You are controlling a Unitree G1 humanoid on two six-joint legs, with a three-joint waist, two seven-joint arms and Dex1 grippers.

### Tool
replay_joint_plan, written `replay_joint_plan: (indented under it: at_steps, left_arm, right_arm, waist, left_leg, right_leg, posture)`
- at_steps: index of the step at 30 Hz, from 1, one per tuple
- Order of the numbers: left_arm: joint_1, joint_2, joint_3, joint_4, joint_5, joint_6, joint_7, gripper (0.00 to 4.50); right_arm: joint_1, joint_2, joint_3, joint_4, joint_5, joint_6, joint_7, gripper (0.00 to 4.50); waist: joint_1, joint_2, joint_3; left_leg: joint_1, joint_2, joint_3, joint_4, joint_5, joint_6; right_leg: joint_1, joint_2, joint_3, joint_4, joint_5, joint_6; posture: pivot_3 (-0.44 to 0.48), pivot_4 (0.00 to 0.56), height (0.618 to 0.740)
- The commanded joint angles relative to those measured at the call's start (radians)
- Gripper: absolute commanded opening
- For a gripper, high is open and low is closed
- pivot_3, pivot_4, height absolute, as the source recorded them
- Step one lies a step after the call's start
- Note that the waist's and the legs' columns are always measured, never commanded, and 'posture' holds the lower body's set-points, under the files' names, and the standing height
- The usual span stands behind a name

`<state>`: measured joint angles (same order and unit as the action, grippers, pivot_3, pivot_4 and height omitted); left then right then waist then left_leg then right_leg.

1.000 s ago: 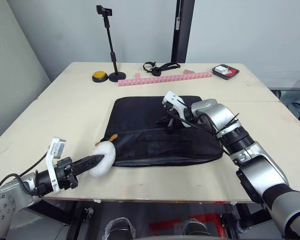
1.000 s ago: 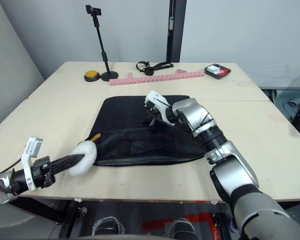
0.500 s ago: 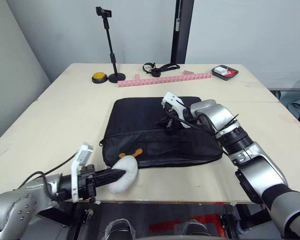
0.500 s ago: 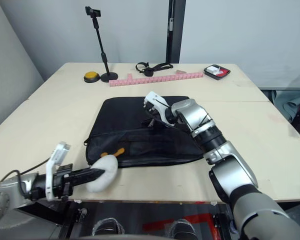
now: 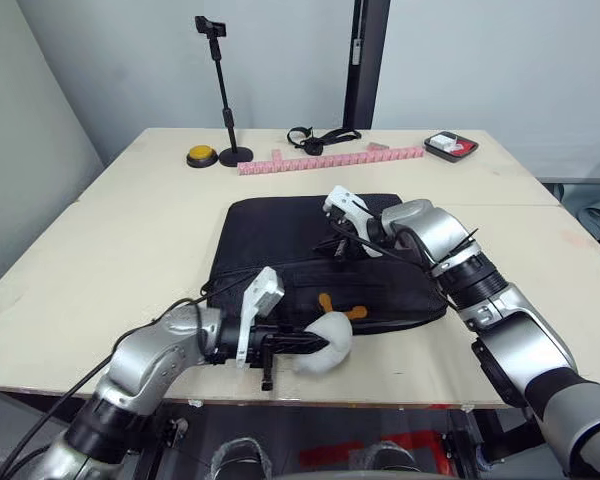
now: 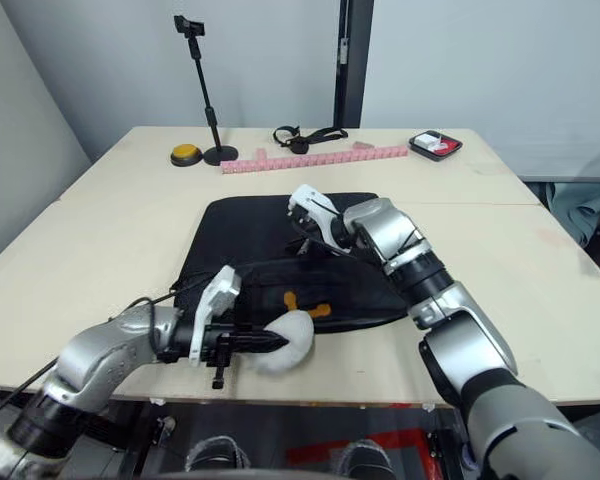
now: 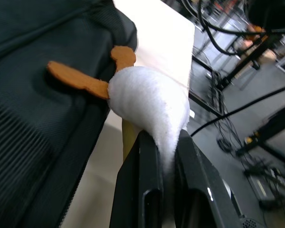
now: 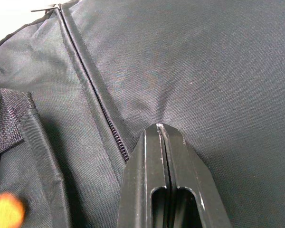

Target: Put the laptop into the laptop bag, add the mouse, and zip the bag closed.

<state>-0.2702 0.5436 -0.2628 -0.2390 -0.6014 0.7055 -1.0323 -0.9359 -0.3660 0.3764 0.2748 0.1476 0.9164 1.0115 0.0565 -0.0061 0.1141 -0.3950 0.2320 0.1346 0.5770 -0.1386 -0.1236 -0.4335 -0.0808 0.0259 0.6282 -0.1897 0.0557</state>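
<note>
The black laptop bag (image 5: 300,235) lies flat in the middle of the table. My right gripper (image 5: 337,244) is shut, its tips pressed on the bag's top fabric beside the zipper (image 8: 100,111) and near a strap handle (image 8: 16,118). My left gripper (image 5: 314,343) is shut on a lumpy white soft toy (image 5: 328,345) at the bag's front edge, and the toy's orange bits (image 7: 83,78) rest on the bag. The laptop and the mouse are out of view.
At the back stand a phone stand (image 5: 220,90), a yellow button (image 5: 199,154), a pink strip (image 5: 330,158), a black strap (image 5: 320,134) and a small dark tray (image 5: 451,144). The table's front edge (image 5: 400,395) runs just below the toy.
My left gripper has carried the white toy rightward along the bag's front edge, from its left corner to the front middle. The right gripper has stayed on the bag.
</note>
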Motion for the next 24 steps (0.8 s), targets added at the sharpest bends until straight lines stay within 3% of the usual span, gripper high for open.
replay_joint_plan:
  at_steps: [1,6,15,24]
  left_arm:
    - [-0.077,-0.047,-0.051,0.085,0.058,-0.074,-0.048,0.03]
    - [-0.168,-0.137,-0.106,0.169,0.103,-0.120,-0.087,0.03]
    - [-0.297,-0.212,-0.173,0.286,0.143,-0.141,-0.218,0.03]
    - [-0.374,-0.302,-0.217,0.468,0.241,-0.212,-0.263,0.03]
  right_arm:
    - [0.044,0.006,0.067,0.024,-0.014,0.059,0.001,0.00]
    - [0.049,0.005,0.062,0.012,-0.010,0.070,-0.008,0.00]
    - [0.037,0.013,0.057,0.017,-0.008,0.073,-0.016,0.00]
    - [0.024,0.017,0.051,0.035,-0.012,0.061,-0.017,0.00]
  waist:
    - [0.000,0.000,0.000]
    - [0.002,0.000,0.000]
    - [0.006,0.000,0.000]
    - [0.010,0.000,0.000]
  left_leg:
    - [0.000,0.000,0.000,0.000,0.000,0.000]
    - [0.000,0.000,0.000,0.000,0.000,0.000]
    - [0.002,0.000,0.002,0.000,0.000,0.000]
    - [0.007,0.000,0.005,-0.002,0.000,0.000]
  right_leg:
    - [0.000,0.000,0.000,0.000,0.000,0.000]
    - [0.000,0.000,0.000,0.000,0.000,0.000]
    - [0.001,0.000,0.002,0.000,0.000,0.000]
    - [0.003,0.000,0.003,0.000,0.000,0.000]
  posture:
    - [0.000,0.150,0.733]
    - [0.000,0.150,0.733]
    - [0.000,0.150,0.733]
    - [0.000,0.150,0.733]
